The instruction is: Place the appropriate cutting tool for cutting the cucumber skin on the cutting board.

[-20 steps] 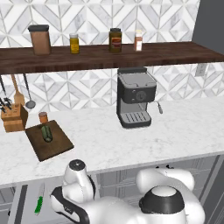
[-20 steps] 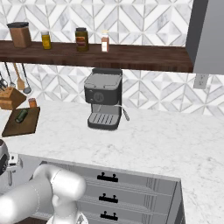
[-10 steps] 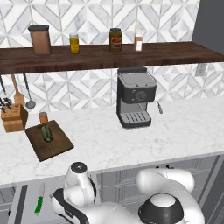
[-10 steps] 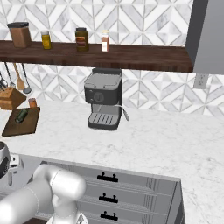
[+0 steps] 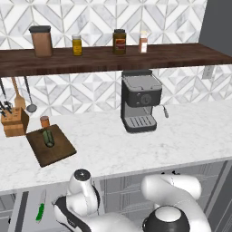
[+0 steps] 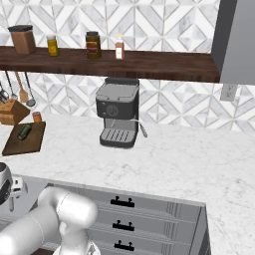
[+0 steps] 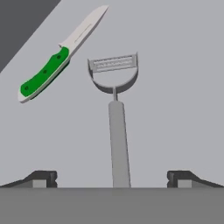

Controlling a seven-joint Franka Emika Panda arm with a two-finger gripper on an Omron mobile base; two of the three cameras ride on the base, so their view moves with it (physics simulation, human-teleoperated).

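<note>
Gripper hangs over the peeler, fingers wide apart, one dark tip either side of the handle, not touching it. Peeler lies flat on a plain grey surface in the hand view: slim straight grey metal handle running up from btwn the tips, wide Y-shaped head w/ a ribbed blade bar across the top. Knife lies just beside the peeler head, apart from it, at a slant; glossy green handle w/ small rivets, pale pointed blade aimed away from the gripper.

In the left base view the knife sits in an open drawer below the counter, well below the board. Peeler isn't clear in the base views.

Counter is white marble w/ faint grey veins, long and flat. Board is a dark brown wooden slab, thick-edged, lying flat near the counter's left end. Cucumber, short stubby dark green cylinder, lies on the board. Small orange-brown jar stands just behind the board; tan wooden knife block beside the board on its left. Black and grey coffee machine stands well right of the board, against the wall. Wall is white-grey geometric tile. Dark wood shelf above the board carries a brown canister and jars. Grey drawer fronts w/ black handles run under the counter.
</note>
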